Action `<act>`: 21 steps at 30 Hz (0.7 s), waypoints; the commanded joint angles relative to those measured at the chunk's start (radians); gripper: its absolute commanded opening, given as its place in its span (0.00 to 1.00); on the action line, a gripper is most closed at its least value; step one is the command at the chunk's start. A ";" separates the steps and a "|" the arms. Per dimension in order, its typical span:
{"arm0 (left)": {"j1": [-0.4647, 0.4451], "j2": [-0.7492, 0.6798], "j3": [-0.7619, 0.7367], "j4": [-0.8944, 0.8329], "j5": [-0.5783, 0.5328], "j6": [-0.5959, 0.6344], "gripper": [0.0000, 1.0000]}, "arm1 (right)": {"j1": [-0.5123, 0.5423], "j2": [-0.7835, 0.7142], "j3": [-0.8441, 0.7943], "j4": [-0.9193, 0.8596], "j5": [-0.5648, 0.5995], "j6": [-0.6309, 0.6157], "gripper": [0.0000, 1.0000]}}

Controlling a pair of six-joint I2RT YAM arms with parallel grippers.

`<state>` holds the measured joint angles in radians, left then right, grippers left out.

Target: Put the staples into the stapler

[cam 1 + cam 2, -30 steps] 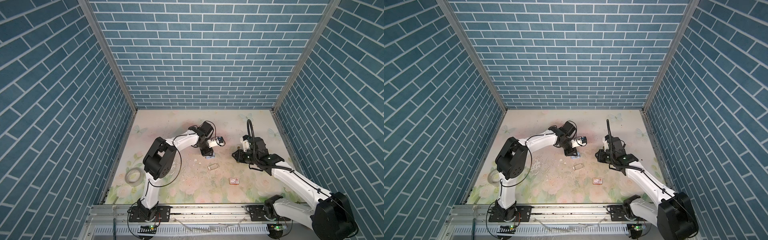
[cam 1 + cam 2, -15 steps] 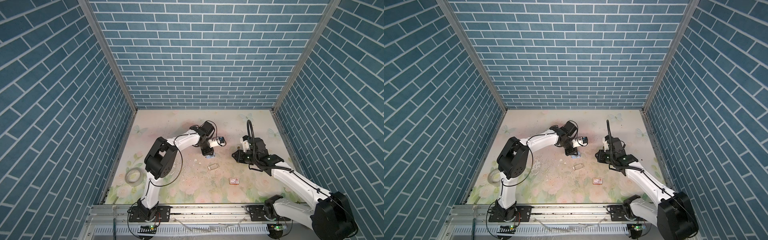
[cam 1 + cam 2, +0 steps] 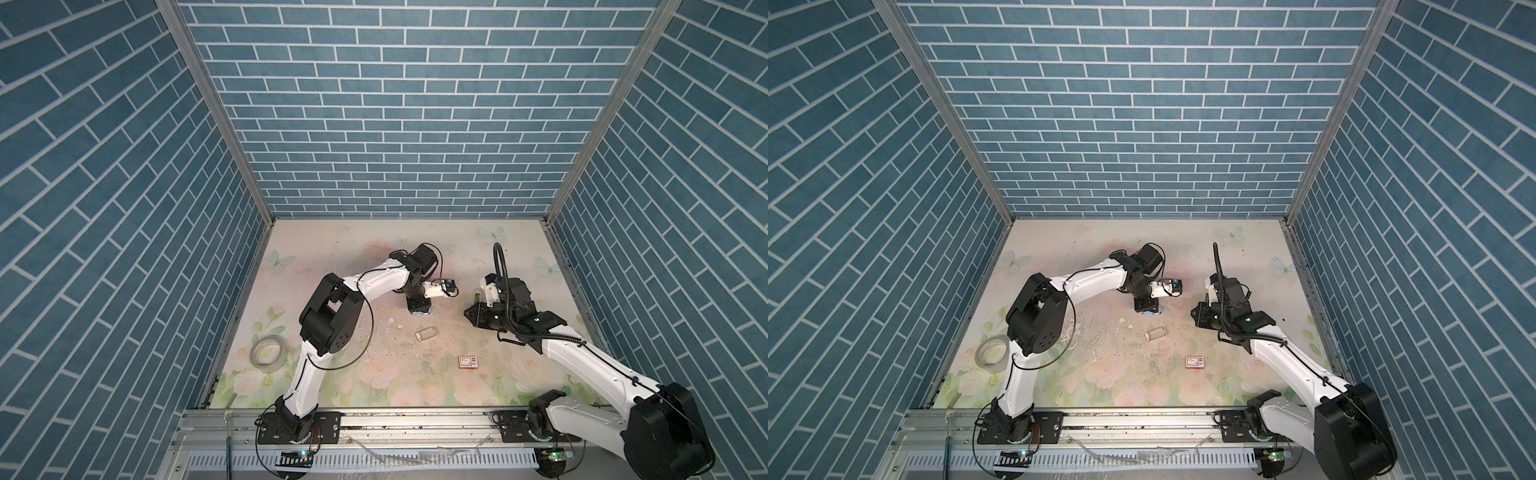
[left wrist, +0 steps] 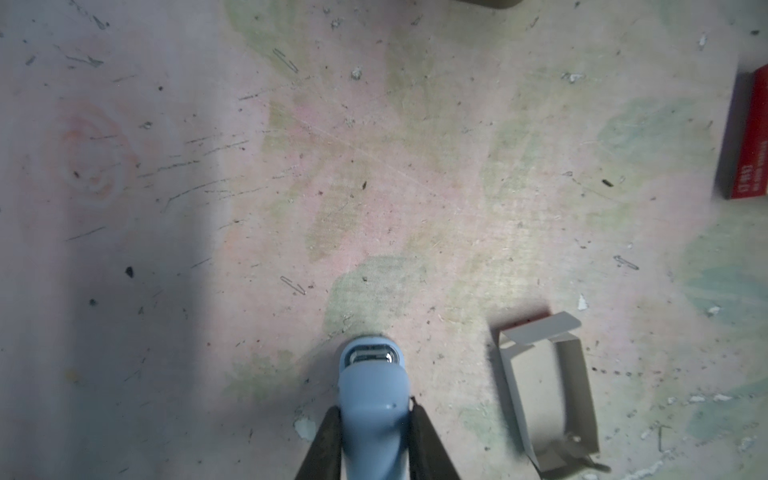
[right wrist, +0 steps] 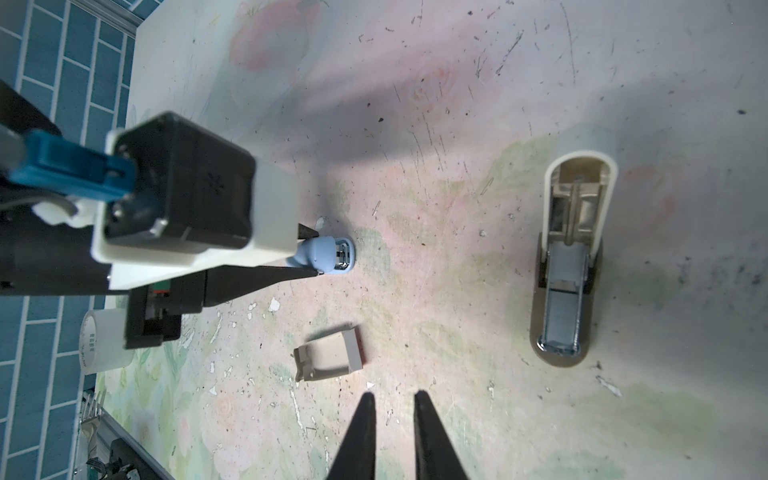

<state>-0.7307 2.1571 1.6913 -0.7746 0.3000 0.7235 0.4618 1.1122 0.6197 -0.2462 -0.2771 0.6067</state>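
My left gripper point(image 4: 374, 409) is shut on a small light-blue tool point(image 4: 372, 382) with a metal mouth, its end close to the mat; both show in a top view point(image 3: 419, 311). A beige stapler point(image 5: 569, 266) lies flipped open in the right wrist view, and a silver-grey strip that looks like staples point(image 5: 563, 291) sits in its channel. In both top views the right arm hides most of it. The pale tray point(image 5: 328, 357) beside the tool looks empty. My right gripper point(image 5: 392, 397) hovers near the tray, fingers slightly apart, holding nothing.
A red-and-white printed box point(image 3: 467, 361) lies in front of the tray. A tape roll point(image 3: 268, 355) sits at the front left. Loose bent staples and paper flecks litter the flowered mat point(image 3: 374, 257). Blue brick walls close in three sides.
The left jaws have closed on the light-blue tool and the left arm has shifted slightly. The right fingers have narrowed a little; the right arm has stayed put.
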 commanded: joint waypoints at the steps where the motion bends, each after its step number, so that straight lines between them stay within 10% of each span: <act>1: -0.017 0.080 0.013 -0.108 -0.069 0.046 0.03 | -0.003 -0.017 -0.011 0.015 -0.006 0.033 0.18; 21: -0.045 0.199 0.103 -0.263 -0.101 0.109 0.00 | -0.003 -0.052 -0.015 -0.011 0.004 0.034 0.17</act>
<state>-0.7589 2.2494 1.8427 -0.9226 0.2344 0.8059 0.4614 1.0775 0.6159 -0.2481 -0.2768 0.6243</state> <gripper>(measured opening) 0.265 0.174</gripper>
